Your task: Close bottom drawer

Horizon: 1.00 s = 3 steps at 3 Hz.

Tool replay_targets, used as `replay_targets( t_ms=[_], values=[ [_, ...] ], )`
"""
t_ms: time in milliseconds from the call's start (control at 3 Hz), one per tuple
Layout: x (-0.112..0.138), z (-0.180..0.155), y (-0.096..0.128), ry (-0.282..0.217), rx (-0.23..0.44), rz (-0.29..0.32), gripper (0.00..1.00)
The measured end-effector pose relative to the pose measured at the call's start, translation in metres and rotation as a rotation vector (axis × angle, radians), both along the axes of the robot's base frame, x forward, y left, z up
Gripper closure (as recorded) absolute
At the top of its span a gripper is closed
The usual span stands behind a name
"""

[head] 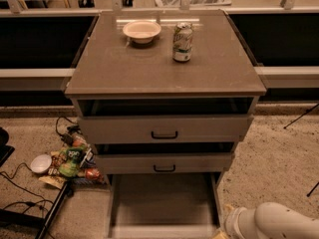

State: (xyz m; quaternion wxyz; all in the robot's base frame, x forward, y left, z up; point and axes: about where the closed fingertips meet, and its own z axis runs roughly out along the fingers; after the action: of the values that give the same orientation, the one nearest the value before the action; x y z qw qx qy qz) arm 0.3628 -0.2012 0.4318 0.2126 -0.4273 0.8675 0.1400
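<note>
The bottom drawer [162, 203] is pulled far out of the grey-brown cabinet [164, 73]. Its plain tray lies open toward me and its low front runs along the picture's bottom edge; the handle is out of view. My gripper [223, 232] is at the bottom right, just outside the drawer's right side wall near its front corner, and is mostly cut off by the frame. The white arm [274, 223] behind it reaches in from the right.
The middle drawer [164, 162] and top drawer [164, 128] are each partly open above. A bowl [142, 30] and a can [183, 42] stand on the cabinet top. Snack packets [72, 161], a white dish [40, 163] and cables lie on the floor at left.
</note>
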Motion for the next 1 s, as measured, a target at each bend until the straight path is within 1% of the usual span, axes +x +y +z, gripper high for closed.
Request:
replay_targets(
  t_ms=[333, 667, 1000],
  values=[
    [-0.006, -0.069, -0.001, 0.034, 0.043, -0.045, 0.41],
    [-0.038, -0.139, 0.008, 0.121, 0.091, -0.083, 0.65],
    [-0.077, -0.193, 0.018, 0.213, 0.134, -0.118, 0.88]
  ],
)
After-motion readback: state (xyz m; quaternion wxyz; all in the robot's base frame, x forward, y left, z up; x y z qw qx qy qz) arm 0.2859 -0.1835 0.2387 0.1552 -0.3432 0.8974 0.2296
